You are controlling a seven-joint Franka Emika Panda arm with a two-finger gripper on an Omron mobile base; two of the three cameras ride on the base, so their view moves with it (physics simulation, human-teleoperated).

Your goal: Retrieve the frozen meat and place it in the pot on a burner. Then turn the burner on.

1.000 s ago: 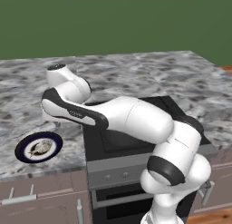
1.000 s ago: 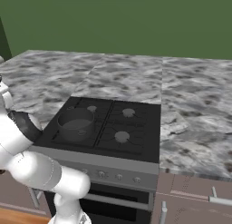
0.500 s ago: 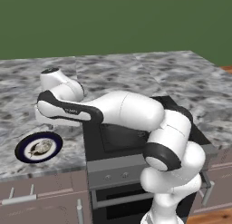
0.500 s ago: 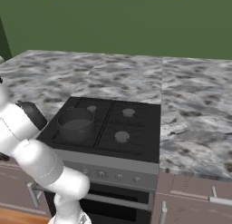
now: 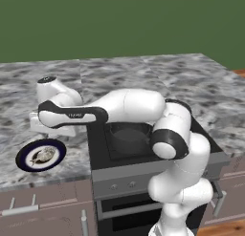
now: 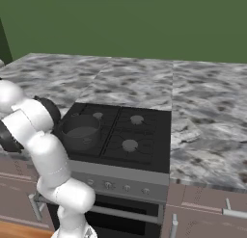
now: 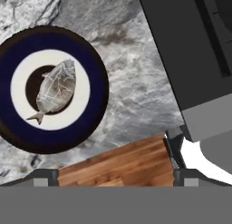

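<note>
The frozen meat [image 7: 55, 88] is a pale, mottled, fish-shaped lump lying on the brown centre of a dark-blue-rimmed white plate [image 7: 93, 89]. My gripper [image 7: 115, 177] hangs above the counter a little to the side of the plate, open, its two tips wide apart with nothing between them. From the left base, the meat [image 5: 42, 155] and plate [image 5: 23, 158] sit on the counter left of the stove, just below my hand. The dark grey pot [image 6: 81, 131] stands on the front left burner; its rim [image 5: 128, 134] peeks out behind my forearm. Another burner [image 6: 129, 145] is bare.
The black cooktop [image 6: 144, 133] lies right of the plate, its edge [image 7: 181, 51] close to my hand. Control knobs [image 6: 108, 185] line the stove front. Marble counter [image 5: 28, 94] spreads around the plate, and its front edge drops to a wooden floor [image 7: 118, 162].
My arm has swung further left and lower, carrying the hand over the counter to the plate. Jaws stayed open. Pot, plate and meat have not moved.
</note>
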